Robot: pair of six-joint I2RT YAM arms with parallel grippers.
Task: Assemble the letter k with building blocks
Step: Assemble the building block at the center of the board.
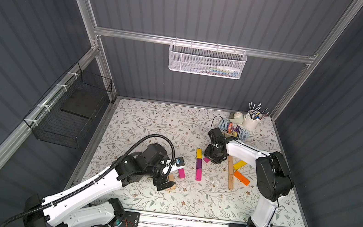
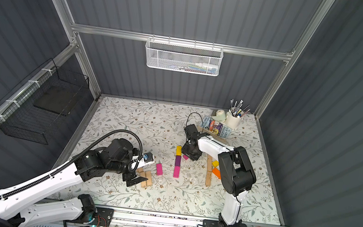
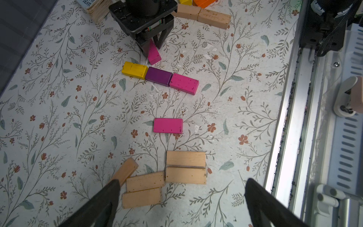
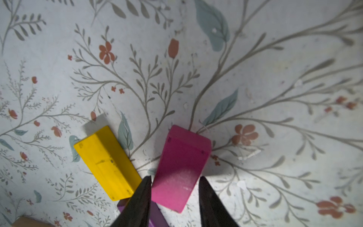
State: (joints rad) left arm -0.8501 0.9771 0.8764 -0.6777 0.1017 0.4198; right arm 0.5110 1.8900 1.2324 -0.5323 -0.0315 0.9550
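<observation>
The tilted magenta block [image 3: 154,53] has its low end at or near the tabletop [image 3: 59,98], just beside the yellow block [image 3: 134,70] that heads the yellow-purple-magenta stem [image 3: 159,76]; I judge this the placing of one slanted arm of the K; next it needs laying flat against the stem without nudging the row; the right end effector [image 4: 175,177] is clamped on it; the left end effector [image 3: 182,181] hangs spread wide, empty, over tan blocks [image 3: 185,167].

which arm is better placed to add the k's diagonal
Right: the right gripper grips a tilted magenta block beside the yellow-purple-magenta stem; the left gripper hovers open over tan blocks.
</observation>
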